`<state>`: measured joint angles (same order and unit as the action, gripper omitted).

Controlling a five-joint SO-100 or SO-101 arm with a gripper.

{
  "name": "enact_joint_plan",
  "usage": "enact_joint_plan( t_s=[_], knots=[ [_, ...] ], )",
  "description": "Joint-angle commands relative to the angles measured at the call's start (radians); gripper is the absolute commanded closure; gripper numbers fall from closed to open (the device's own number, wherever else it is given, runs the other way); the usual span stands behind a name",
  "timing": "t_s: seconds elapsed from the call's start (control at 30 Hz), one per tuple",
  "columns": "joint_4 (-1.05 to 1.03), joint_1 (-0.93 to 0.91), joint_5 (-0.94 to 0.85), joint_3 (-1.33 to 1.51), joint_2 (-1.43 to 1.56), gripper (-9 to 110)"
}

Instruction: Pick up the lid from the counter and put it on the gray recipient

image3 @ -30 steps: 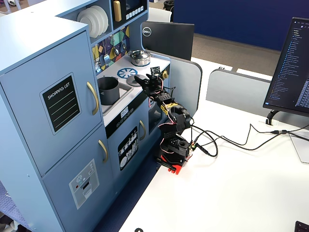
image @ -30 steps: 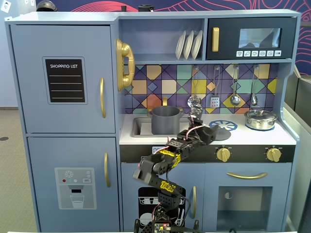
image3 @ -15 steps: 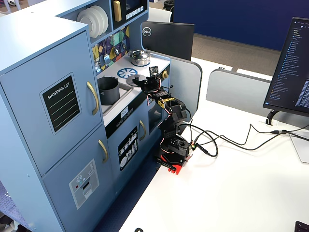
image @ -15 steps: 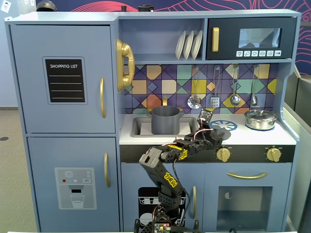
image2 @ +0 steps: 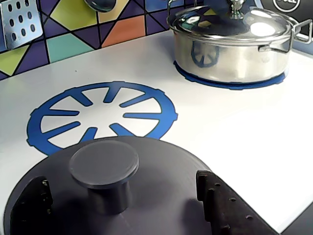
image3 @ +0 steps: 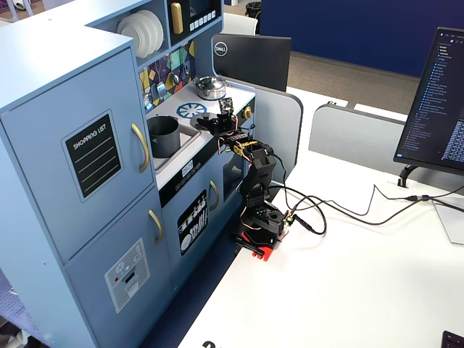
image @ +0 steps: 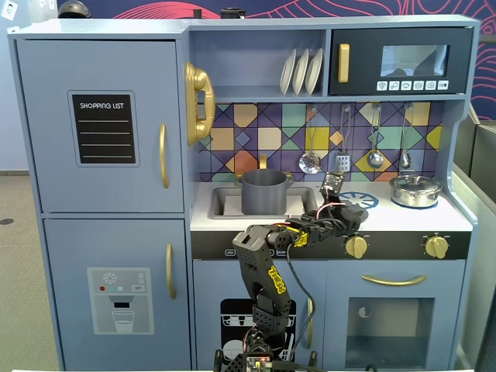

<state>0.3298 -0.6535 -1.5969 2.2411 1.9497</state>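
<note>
The lid (image2: 161,196) is a matte dark-gray disc with a round central knob (image2: 103,164). It lies flat on the white counter, overlapping the near edge of a blue burner print (image2: 146,98). My gripper (image2: 120,192) is open. Its two dark jaws stand on either side of the knob, low over the lid, with gaps on both sides. The gray recipient (image: 264,191) is a dark-gray pot standing open in the sink, left of the gripper (image: 341,211) in a fixed view. It also shows in another fixed view (image3: 164,135), with the lid (image3: 205,119) to its right.
A shiny silver lidded pot (image2: 230,44) stands on the far right burner, also seen in a fixed view (image: 415,190). Utensils hang on the tiled backsplash (image: 310,161). The counter's front edge with gold knobs (image: 356,246) lies just below the gripper.
</note>
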Motion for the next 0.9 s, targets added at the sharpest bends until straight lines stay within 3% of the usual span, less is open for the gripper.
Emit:
enact_joint_plan(
  t_s=[0.0, 0.3, 0.43, 0.87],
  knots=[
    [0.037, 0.018, -0.014, -0.098, -0.02, 71],
    [0.037, 0.037, -0.034, -0.141, -0.086, 78],
    [0.02, 0.057, -0.051, -0.138, -0.095, 102],
    [-0.031, 0.077, -0.037, -0.212, -0.041, 102]
  ],
)
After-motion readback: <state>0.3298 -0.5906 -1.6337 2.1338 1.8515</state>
